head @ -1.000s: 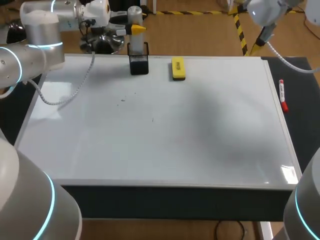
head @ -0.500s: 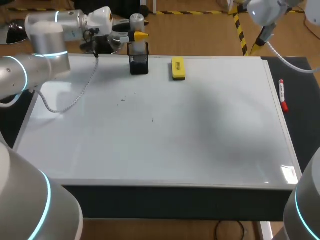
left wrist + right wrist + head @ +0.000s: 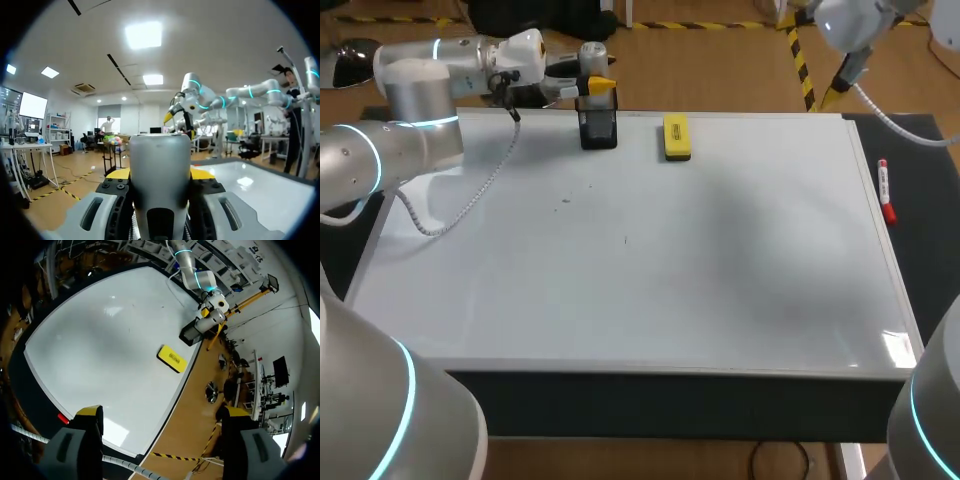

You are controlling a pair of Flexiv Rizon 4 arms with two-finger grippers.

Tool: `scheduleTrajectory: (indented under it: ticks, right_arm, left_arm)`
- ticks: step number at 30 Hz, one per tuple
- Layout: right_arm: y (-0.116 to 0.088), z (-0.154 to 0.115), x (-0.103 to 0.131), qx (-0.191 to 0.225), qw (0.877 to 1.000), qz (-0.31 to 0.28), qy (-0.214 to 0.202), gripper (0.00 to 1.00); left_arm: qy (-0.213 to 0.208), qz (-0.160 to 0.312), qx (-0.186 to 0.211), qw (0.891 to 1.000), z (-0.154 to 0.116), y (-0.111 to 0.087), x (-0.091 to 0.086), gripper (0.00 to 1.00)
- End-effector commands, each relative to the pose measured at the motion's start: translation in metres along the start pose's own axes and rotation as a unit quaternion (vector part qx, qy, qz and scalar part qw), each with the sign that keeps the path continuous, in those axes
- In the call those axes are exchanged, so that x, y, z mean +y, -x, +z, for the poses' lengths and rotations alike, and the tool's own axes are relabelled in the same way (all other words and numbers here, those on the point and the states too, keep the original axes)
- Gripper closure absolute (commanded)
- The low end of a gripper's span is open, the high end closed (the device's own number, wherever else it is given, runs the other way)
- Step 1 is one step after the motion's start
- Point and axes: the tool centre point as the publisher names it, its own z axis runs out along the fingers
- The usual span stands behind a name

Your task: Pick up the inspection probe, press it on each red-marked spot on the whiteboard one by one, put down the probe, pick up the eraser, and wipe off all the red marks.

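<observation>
A: Change since a second ago?
B: Left gripper [image 3: 595,86] has come down toward the black mesh holder [image 3: 598,128] at the board's 11 o'clock edge. Nothing else has shifted
A: Grip?
B: Clenched on the grey cylindrical inspection probe [image 3: 160,175], a yellow tip against each side. The probe stands upright with its lower end at the holder's mouth. Cannot tell whether it is inside
A: Right side?
B: Right gripper [image 3: 162,415] hangs high beyond the 1 o'clock corner, fingers spread wide, gripping nothing
A: Eraser?
B: Yellow block eraser [image 3: 676,137] lies flat at 12 o'clock, close to the far edge, just beside the holder and not touching it
A: Edges, room?
B: White whiteboard [image 3: 700,290] has a pale frame, with a few small dark specks toward 10 o'clock. White marker pen with red cap [image 3: 883,190] lies off the board on the dark mat at 3 o'clock, near the frame. Things sit along the far edge and the 3 o'clock side; the widest open stretch runs from centre to 6 o'clock
</observation>
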Motion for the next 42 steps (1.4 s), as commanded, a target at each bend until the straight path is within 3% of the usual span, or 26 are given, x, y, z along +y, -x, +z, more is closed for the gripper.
scheduleTrajectory:
  ticks: [1,3,7,16,24,33,39,42]
  right_arm:
    - [0.001,-0.001,0.000,0.002,1.000,-0.001,-0.001,0.00]
    - [0.001,-0.001,0.000,0.002,1.000,-0.001,-0.001,0.00]
    - [0.001,-0.001,0.000,0.002,1.000,-0.001,-0.001,0.00]
    - [0.001,-0.001,0.000,0.002,1.000,-0.001,-0.001,0.00]
    - [0.001,-0.001,0.000,0.002,1.000,-0.001,-0.001,0.00]
    - [0.001,-0.001,0.000,0.002,1.000,-0.001,-0.001,0.00]
    - [0.001,-0.001,0.000,0.002,1.000,-0.001,-0.001,0.00]
    - [0.001,-0.001,0.000,0.002,1.000,-0.001,-0.001,0.00]
  left_arm:
    - [-0.001,-0.001,0.002,1.000,-0.001,0.003,0.004,1.00]
    - [0.000,-0.001,0.002,1.000,-0.002,0.004,0.005,0.98]
    - [0.002,-0.002,0.002,1.000,-0.001,0.004,0.006,0.00]
    - [-0.004,0.007,-0.002,1.000,-0.002,0.002,-0.004,0.00]
    - [-0.017,0.034,-0.013,0.999,-0.020,-0.013,-0.046,0.00]
    - [-0.016,0.070,-0.040,0.997,-0.064,-0.048,-0.079,0.00]
    - [-0.006,0.079,-0.070,0.994,-0.098,-0.085,-0.084,0.00]
    - [-0.006,0.079,-0.070,0.994,-0.098,-0.085,-0.084,0.00]
